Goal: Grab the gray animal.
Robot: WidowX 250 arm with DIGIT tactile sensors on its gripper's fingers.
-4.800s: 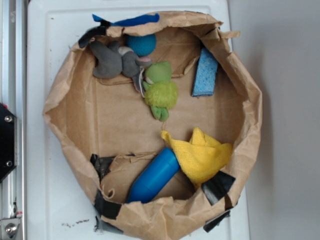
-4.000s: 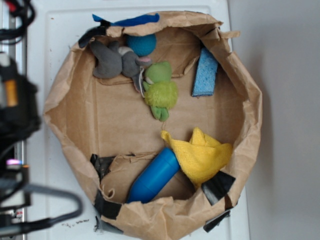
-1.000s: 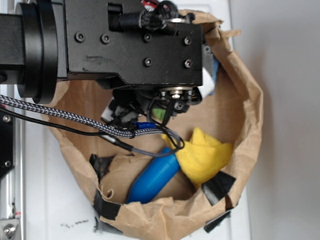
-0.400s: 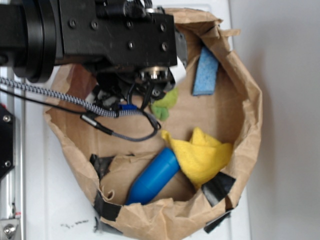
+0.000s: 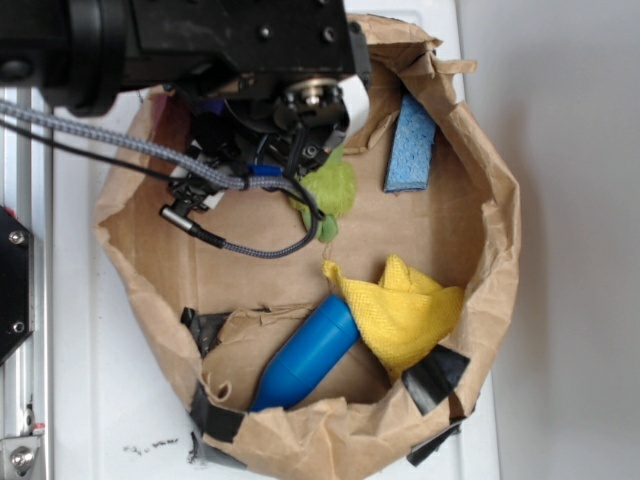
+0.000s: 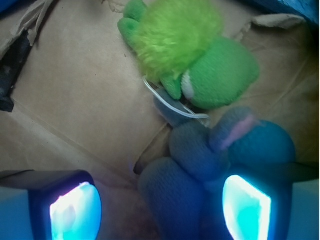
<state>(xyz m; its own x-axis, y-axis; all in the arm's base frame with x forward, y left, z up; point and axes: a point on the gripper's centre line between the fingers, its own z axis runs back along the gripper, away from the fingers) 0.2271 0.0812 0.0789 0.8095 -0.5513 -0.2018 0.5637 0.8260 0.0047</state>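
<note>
**Gripper poised over gray animal at far-left rim of paper basket; grasp not yet made**

Exterior view, left to right. The arm (image 5: 150, 40) enters from the left edge and covers the upper-left part of the paper basket (image 5: 500, 210), wrist turned downward, braided cable (image 5: 230, 180) looped beneath it. The gray animal cannot be seen in this view; it is judged to lie under the gripper housing. The green plush (image 5: 330, 190) shows just right of the housing. A blue sponge (image 5: 408, 145) leans on the upper-right wall. A blue cylinder (image 5: 305, 350) and a yellow cloth (image 5: 400, 305) sit toward the near edge, well apart from the work.

Wrist view, left to right. The left finger (image 6: 70, 210) stands over bare paper floor. The gray animal (image 6: 200, 160) lies between the two fingers but crowded toward the right finger (image 6: 247, 207), which appears to touch or overlap it. Its body runs roughly from lower left to upper right, the pinkish patch at the upper end. The green plush (image 6: 195, 55) lies just beyond it, a thin loop between them.

Gripper (image 6: 160, 210): jaws spread wide, nothing held.

Assessment: the target sits off-centre toward the right finger. A small shift that way before closing would seem advisable, lest the toy be nudged rather than pinched
</note>
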